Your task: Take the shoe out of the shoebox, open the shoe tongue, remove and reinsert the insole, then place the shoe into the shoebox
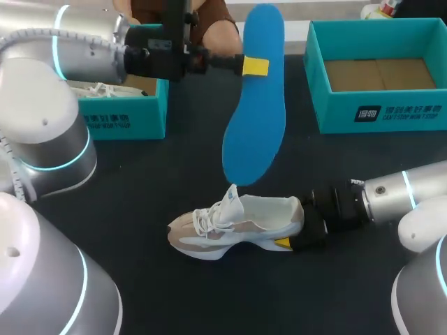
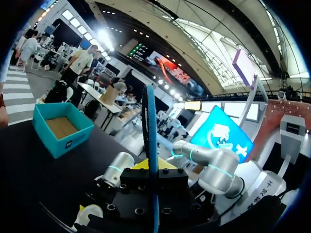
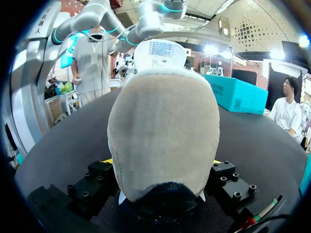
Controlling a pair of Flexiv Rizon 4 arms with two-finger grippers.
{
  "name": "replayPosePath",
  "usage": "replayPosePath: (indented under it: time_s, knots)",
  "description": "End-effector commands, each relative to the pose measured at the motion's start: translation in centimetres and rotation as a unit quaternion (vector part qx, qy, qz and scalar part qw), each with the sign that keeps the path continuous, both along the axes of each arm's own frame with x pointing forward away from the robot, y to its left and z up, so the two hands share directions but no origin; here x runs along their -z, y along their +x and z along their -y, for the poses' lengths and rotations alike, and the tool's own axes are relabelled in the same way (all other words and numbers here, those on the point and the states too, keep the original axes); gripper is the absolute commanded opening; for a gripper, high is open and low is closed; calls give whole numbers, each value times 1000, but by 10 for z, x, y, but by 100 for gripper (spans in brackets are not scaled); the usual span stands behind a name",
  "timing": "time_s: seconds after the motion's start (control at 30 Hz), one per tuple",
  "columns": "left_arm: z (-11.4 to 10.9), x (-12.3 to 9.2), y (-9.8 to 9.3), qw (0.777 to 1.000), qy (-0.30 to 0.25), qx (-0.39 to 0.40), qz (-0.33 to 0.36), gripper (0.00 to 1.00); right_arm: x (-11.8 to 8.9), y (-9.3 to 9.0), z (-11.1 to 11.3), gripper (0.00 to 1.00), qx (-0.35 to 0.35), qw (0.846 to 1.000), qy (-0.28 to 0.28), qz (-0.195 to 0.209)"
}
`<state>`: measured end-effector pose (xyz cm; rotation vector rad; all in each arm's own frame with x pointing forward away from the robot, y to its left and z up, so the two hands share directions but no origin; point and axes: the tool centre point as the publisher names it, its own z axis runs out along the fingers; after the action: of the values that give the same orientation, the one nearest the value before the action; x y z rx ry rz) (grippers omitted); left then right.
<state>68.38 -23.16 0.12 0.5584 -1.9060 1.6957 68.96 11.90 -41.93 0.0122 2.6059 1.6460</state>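
Two claws grip. Our left gripper [image 1: 253, 66] pinches the blue insole [image 1: 255, 132], surely light and bendy, up high. Our right gripper [image 1: 288, 242] squeezes the firm heel of the shoe [image 1: 230, 225] below, near us.

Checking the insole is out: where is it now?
Head view: the blue insole hangs mid-table in the left arm's jaws, above the white shoe, left of the right-hand teal shoebox.

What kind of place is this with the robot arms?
Probably a robot practice or demo table for handling shoes. The left claw holds a blue insole above the dark table, the right claw grips a white sneaker's heel, and teal shoeboxes stand at the back.
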Motion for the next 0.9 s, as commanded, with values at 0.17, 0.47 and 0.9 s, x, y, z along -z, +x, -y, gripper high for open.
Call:
replayPosePath:
  time_s: [0.17,0.47,0.9]
  knots:
    - [-9,-32,-38,995,-15,14,-100,0,3,0,-2,0,0,1000,-3,0]
    - [-2,-45,-50,989,-48,21,-141,0,3,0,-2,0,0,1000,-3,0]
    - [5,-44,-61,993,-26,-4,-118,0,3,0,-2,0,0,1000,-3,0]
